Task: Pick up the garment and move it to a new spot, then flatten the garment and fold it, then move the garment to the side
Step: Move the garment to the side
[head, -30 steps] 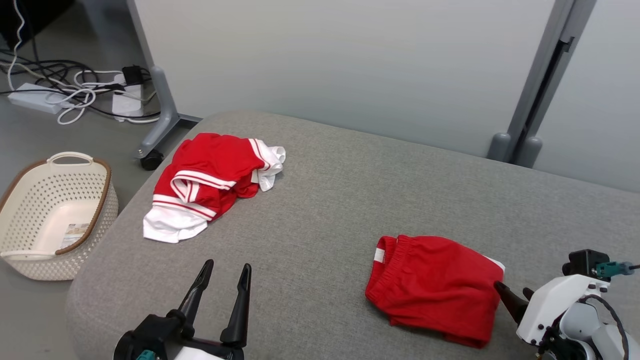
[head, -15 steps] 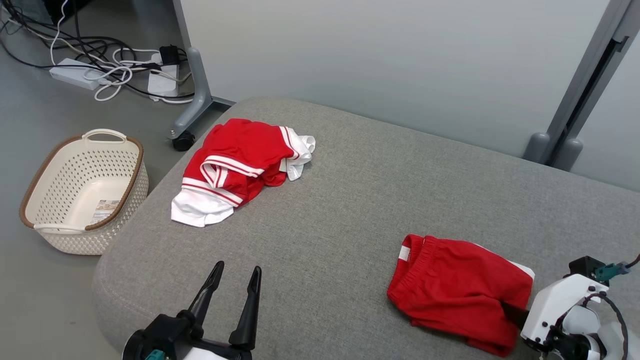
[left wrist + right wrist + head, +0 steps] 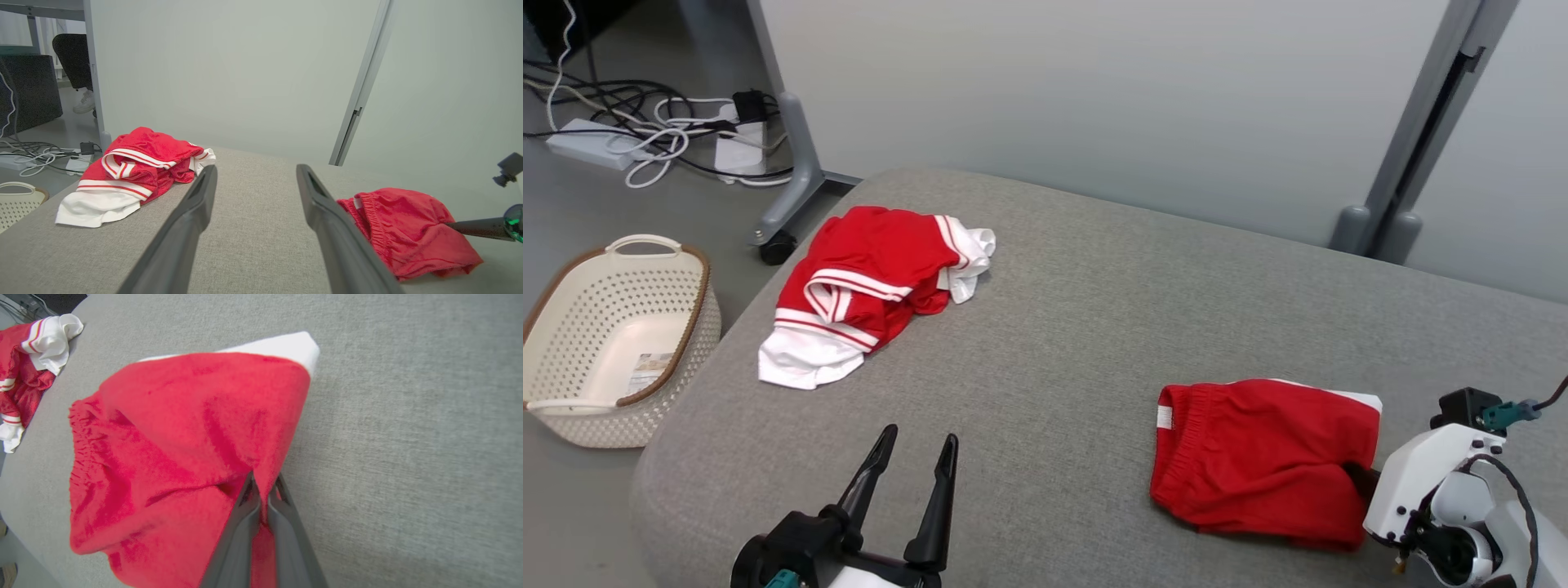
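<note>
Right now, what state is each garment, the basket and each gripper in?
red shorts: folded, one edge pinched
red and white garment: crumpled heap
laundry basket: upright, no clothes inside
left gripper: jaws open, empty
right gripper: jaws shut on the red shorts

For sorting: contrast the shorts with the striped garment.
The shorts lie folded and mostly plain red; the striped garment is crumpled, with white stripes and panels. The right tool pinches the shorts' edge; the striped garment lies untouched. Both are red, on the grey cushion.
</note>
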Controlling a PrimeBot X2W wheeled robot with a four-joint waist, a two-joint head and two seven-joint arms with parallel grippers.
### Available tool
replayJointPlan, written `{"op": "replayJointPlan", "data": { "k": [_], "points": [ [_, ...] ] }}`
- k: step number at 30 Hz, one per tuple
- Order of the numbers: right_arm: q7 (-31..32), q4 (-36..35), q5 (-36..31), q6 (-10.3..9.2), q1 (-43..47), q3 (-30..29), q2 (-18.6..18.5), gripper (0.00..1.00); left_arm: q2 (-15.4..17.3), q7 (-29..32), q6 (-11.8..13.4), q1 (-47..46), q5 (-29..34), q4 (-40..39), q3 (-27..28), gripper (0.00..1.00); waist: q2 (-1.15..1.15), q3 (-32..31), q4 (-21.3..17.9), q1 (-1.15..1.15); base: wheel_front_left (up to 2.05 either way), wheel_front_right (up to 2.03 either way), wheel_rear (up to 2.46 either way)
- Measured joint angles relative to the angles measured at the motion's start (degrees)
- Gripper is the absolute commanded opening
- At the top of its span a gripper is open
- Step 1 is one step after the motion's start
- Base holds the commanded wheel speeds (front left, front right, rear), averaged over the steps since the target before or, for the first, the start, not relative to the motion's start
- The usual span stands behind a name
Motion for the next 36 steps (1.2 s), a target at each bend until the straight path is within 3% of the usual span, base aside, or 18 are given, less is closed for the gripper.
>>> {"op": "replayJointPlan", "data": {
  "k": [8,26,36],
  "points": [
    [-0.33,-3.88,-0.37,0.00,-1.41,5.00,-2.89,0.00,-0.09,-0.01,-0.23,-0.58,-1.09,-0.52,-2.10,1.00,0.00,0.12,-7.30,0.00,0.00,0.00,0.00],
    [0.65,-7.47,-0.24,0.00,-7.42,12.91,-8.17,0.00,-0.19,-0.13,-0.81,-4.44,-1.52,-1.67,-8.37,1.00,0.00,3.49,-29.34,0.00,0.00,0.00,0.00],
    [-1.57,-8.32,-0.22,0.00,-13.74,15.24,-11.61,0.00,2.15,1.45,-1.25,-8.37,-1.22,-3.26,-10.04,1.00,0.00,10.09,-34.61,0.00,0.00,0.00,0.00]
  ]
}}
